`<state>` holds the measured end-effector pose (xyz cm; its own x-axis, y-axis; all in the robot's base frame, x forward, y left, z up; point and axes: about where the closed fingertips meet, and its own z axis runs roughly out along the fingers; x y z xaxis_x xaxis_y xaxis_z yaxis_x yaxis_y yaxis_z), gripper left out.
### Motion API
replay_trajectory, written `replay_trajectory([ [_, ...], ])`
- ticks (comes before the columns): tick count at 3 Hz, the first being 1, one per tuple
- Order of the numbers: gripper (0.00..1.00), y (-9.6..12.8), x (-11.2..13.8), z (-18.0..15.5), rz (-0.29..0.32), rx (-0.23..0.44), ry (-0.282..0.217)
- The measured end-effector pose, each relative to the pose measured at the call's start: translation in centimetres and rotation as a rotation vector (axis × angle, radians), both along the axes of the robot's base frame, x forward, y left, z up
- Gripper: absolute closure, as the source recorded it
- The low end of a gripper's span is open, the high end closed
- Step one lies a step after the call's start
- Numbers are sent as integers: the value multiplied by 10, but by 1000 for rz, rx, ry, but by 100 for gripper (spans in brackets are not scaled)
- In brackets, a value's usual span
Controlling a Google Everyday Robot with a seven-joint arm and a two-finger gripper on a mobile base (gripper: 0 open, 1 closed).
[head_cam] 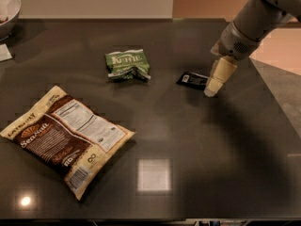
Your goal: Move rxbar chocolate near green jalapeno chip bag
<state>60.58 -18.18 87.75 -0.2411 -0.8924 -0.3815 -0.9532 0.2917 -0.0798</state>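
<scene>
The rxbar chocolate (192, 80) is a small flat black bar with a white label patch, lying on the dark table right of centre. The green jalapeno chip bag (127, 65) is a wrinkled green bag with white "Kettle" lettering, lying to the left of the bar with a gap of bare table between them. My gripper (210, 92) hangs from the arm at the upper right, its cream fingers pointing down at the bar's right end, just beside or over it.
A large tan-and-brown chip bag (64, 136) lies at the front left. A white bowl (8, 11) sits at the far left corner with a white card (4, 53) below it. The table's right edge (277, 107) runs close behind the arm.
</scene>
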Motion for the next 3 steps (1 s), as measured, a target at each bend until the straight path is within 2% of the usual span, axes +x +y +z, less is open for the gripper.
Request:
replay_trajectory([
  [2,0,6,37,-47,4,18,57],
  [3,0,7,47,-62,5,20,76],
])
